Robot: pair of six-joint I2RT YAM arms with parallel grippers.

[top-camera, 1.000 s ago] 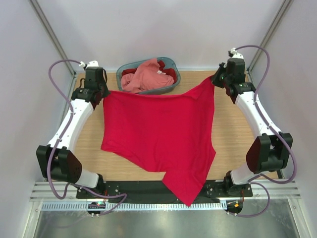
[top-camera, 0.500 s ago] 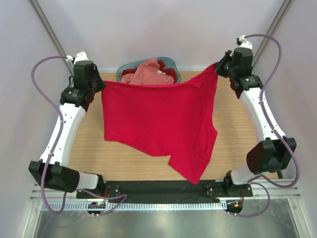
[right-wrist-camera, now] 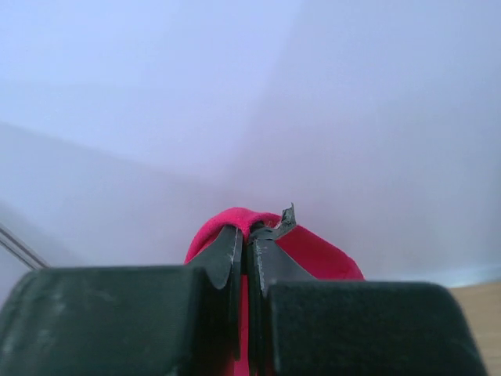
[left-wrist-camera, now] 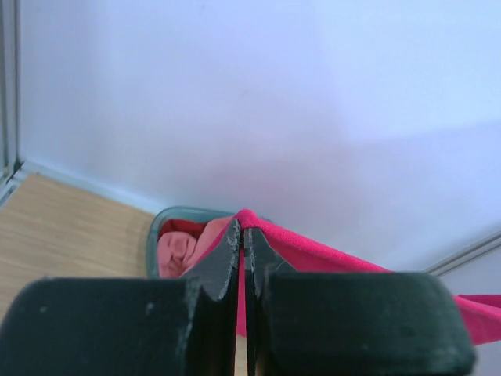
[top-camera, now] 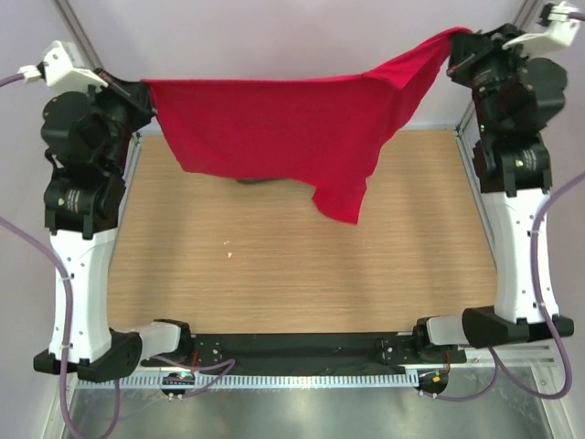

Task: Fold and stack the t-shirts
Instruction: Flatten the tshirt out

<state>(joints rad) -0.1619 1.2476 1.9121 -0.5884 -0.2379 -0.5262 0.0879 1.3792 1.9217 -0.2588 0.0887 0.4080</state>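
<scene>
The bright crimson red t-shirt point(top-camera: 274, 128) hangs stretched in the air between both arms, high above the table. My left gripper point(top-camera: 146, 90) is shut on its left top corner; in the left wrist view the cloth point(left-wrist-camera: 313, 254) folds over the closed jaws. My right gripper point(top-camera: 454, 41) is shut on its right top corner, seen as red cloth point(right-wrist-camera: 321, 251) in the right wrist view. A lower tail point(top-camera: 343, 203) dangles above the wood. The salmon pink t-shirt point(left-wrist-camera: 184, 251) and a darker red one point(left-wrist-camera: 176, 228) lie in the basket.
The grey-blue oval basket point(left-wrist-camera: 153, 235) stands at the table's far edge; in the top view the hanging shirt hides nearly all of it. The wooden tabletop point(top-camera: 302, 265) lies below. Walls and frame posts close in the sides.
Both arms have risen sharply and lifted the crimson shirt off the table. It hung low over the wood before and now hangs high, covering the basket in the top view.
</scene>
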